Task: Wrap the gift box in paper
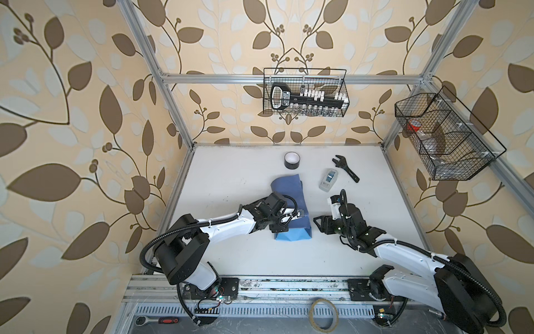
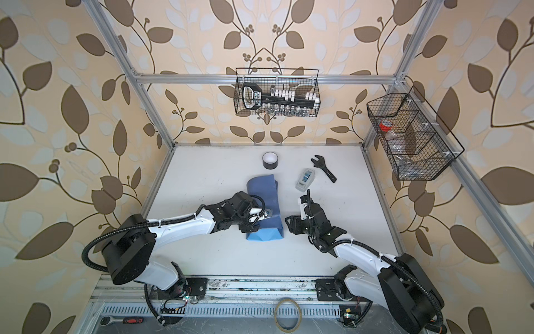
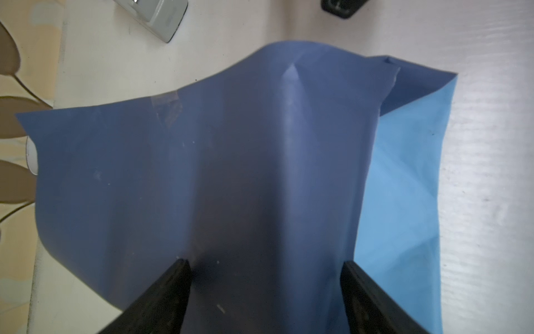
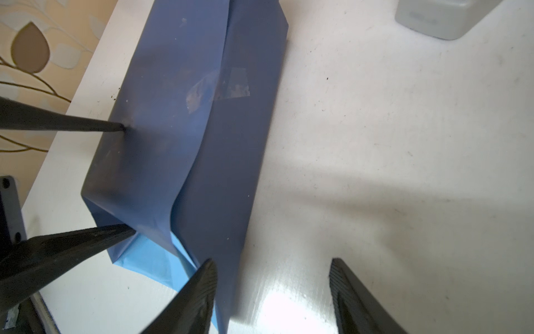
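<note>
The paper (image 1: 289,196) (image 2: 264,193) lies mid-table as a long folded bundle, slate blue outside, with light blue showing at its near end. A clear tape strip (image 4: 231,84) sits on its overlapping seam. The gift box is hidden. My left gripper (image 1: 284,224) (image 2: 254,224) is open at the bundle's near left side. In the left wrist view its gripper (image 3: 264,266) has both tips touching the paper (image 3: 202,173), a raised fold between them. My right gripper (image 1: 317,225) (image 4: 273,266) is open and empty over bare table, one finger (image 4: 208,277) beside the paper's (image 4: 173,115) right edge.
A black tape roll (image 1: 291,160), a black wrench (image 1: 345,167) and a clear-grey plastic case (image 1: 328,179) lie behind the paper. Wire baskets hang on the back rail (image 1: 306,92) and right rail (image 1: 445,136). A tape ring (image 1: 323,313) and ratchet (image 1: 157,320) lie below the front rail.
</note>
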